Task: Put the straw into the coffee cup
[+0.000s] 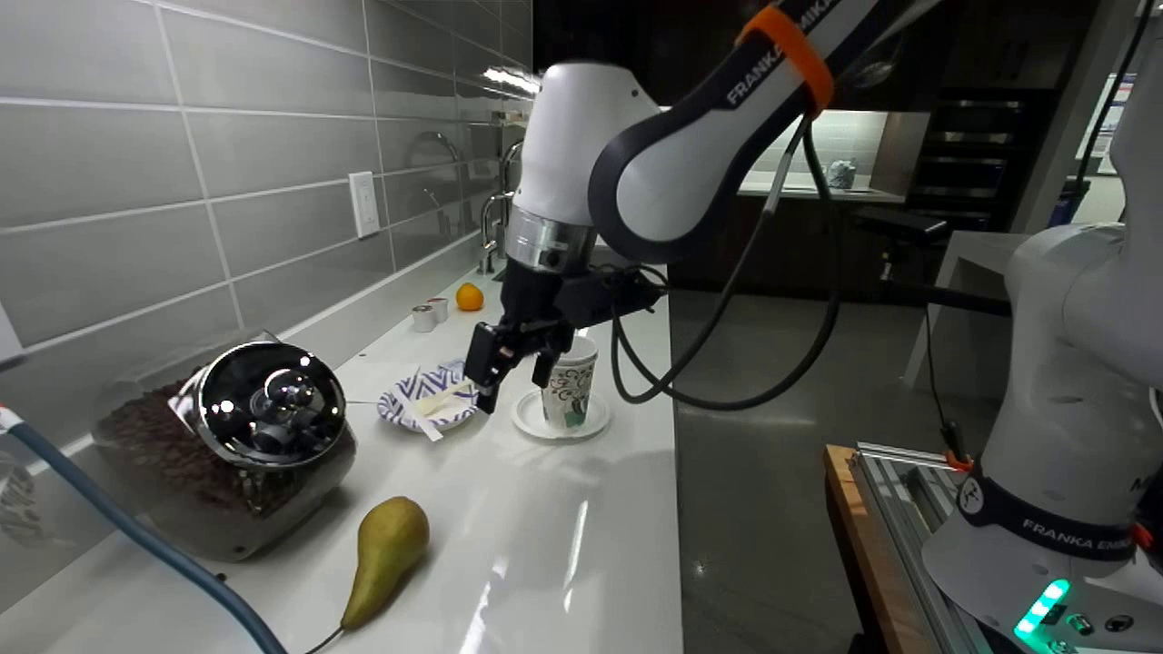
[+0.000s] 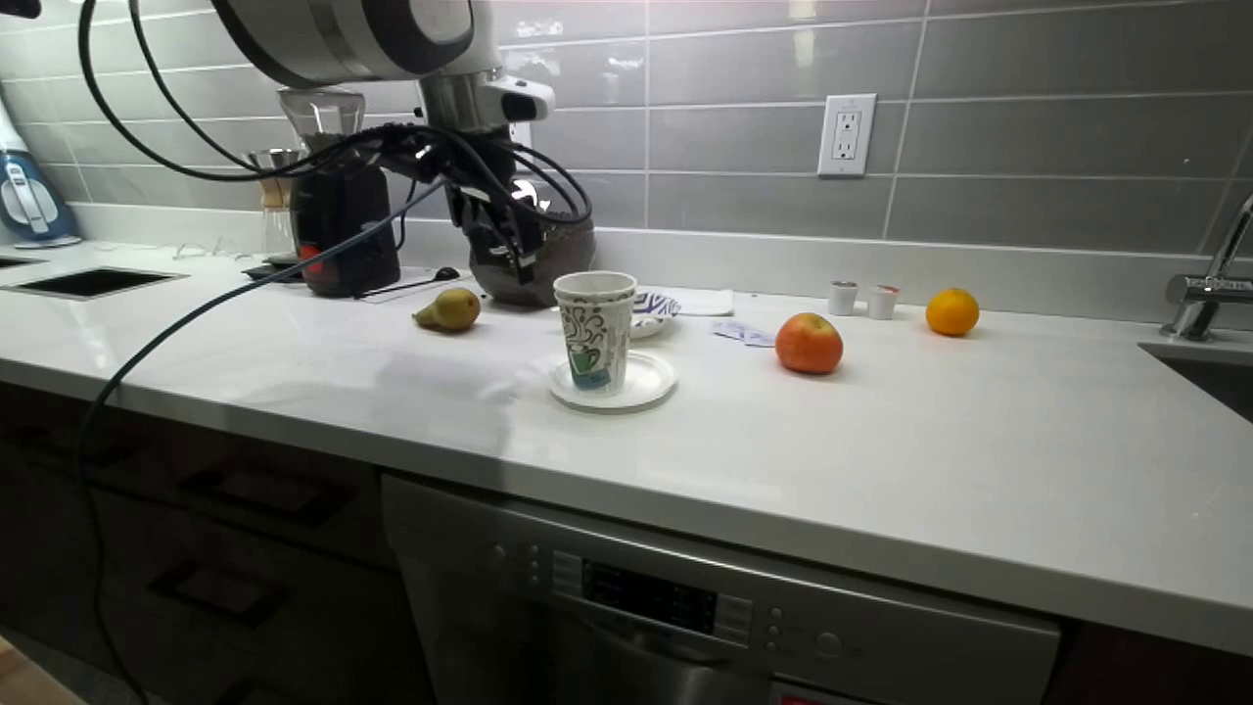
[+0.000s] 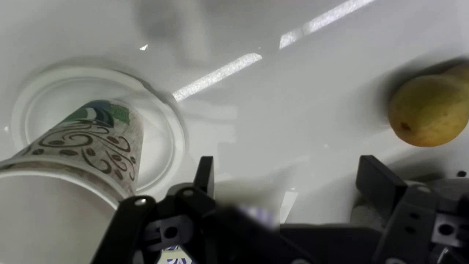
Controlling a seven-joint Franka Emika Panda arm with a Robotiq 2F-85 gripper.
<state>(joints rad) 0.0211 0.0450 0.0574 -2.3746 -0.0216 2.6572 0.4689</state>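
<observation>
The white tapered coffee cup [image 1: 570,389] with dark swirls stands upright on a small white plate [image 2: 654,384]. It shows in an exterior view [image 2: 597,343] and at the left of the wrist view [image 3: 91,143]. A flat white strip [image 1: 420,420], perhaps the wrapped straw, lies across the blue-and-white bowl [image 1: 389,400] and sticks out over its rim. Its end [image 3: 288,205] shows between the fingers in the wrist view; the rest is hidden. My gripper [image 1: 515,386] is open and empty above the counter, beside the cup and near the bowl. Its fingers are wide apart in the wrist view [image 3: 289,172].
A pear [image 1: 391,549] lies on the counter near a big glass jar of beans [image 1: 209,463]. An apple [image 2: 809,343], an orange [image 2: 951,311] and two small pods [image 2: 861,300] stand farther along. A blue cable [image 2: 245,286] hangs across the counter. The tiled wall runs behind.
</observation>
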